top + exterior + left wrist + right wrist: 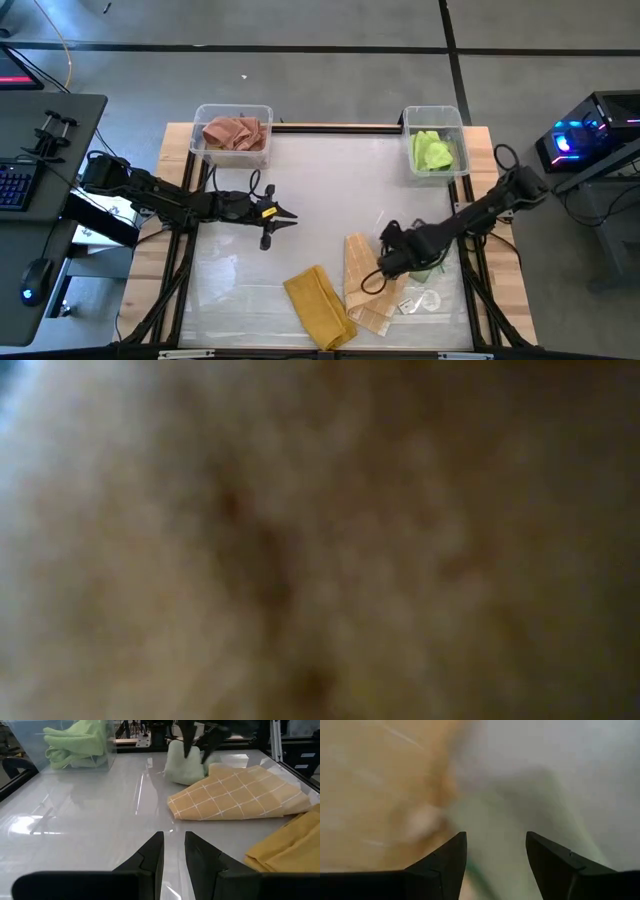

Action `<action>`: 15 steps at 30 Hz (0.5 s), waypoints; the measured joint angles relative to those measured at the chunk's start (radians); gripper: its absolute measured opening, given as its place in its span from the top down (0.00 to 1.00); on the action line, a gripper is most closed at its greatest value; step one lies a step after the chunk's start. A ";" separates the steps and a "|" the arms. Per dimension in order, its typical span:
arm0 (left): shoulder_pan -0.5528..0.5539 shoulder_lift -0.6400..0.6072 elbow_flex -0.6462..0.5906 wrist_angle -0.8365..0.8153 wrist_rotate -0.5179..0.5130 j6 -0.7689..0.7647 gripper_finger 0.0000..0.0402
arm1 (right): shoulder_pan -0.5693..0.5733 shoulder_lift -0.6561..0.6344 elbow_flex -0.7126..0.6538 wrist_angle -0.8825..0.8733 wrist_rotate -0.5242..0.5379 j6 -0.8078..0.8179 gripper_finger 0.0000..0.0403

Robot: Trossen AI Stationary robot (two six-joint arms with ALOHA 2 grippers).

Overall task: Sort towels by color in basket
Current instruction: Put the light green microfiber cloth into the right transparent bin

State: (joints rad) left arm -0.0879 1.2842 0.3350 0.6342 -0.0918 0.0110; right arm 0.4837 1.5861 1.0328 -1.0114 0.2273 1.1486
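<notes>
Two bins already hold sorted cloth, as far as I can judge: the far-left bin [232, 131] has salmon pink towels [236, 133] in it, and the far-right bin [434, 143] has light green towels [432, 151]. Left on the table [320, 200] near me are a mustard yellow towel [320, 305], a pale orange checked towel [366, 285] just right of it, and a sage green towel [184, 764] touching the checked one's right side. So I reckon we are somewhere past halfway, with three pieces unsorted.

My right gripper [392, 252] is down low over the sage green towel, arm reaching in from the right edge; its fingers are about half open above the cloth and I see nothing clamped between them yet. My left gripper [280, 217] hovers over bare table left of centre, arm stretched out level, fingers parted only a narrow gap and holding nothing. The low view is blocked by cloth and tells me nothing.
</notes>
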 joint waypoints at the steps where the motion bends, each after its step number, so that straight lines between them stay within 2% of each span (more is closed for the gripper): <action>1: 0.000 0.000 0.000 0.000 0.000 0.000 0.84 | 0.003 0.005 0.000 -0.051 -0.001 0.044 0.50; 3: 0.000 0.000 0.000 0.000 -0.001 0.006 0.84 | 0.004 0.013 0.000 -0.132 -0.003 0.111 0.50; 6: 0.000 0.000 0.000 0.000 -0.003 0.019 0.84 | -0.009 0.027 0.000 -0.145 -0.021 0.127 0.50; 10: 0.000 0.000 0.000 0.000 -0.003 0.019 0.84 | -0.035 0.057 0.000 -0.075 -0.028 0.024 0.53; 15: 0.000 0.000 0.000 -0.001 -0.002 0.019 0.84 | -0.089 0.101 -0.031 0.023 -0.042 -0.087 0.61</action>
State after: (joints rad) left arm -0.0875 1.2842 0.3351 0.6335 -0.0940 0.0299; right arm 0.3952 1.6871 1.0016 -0.9885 0.1853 1.0615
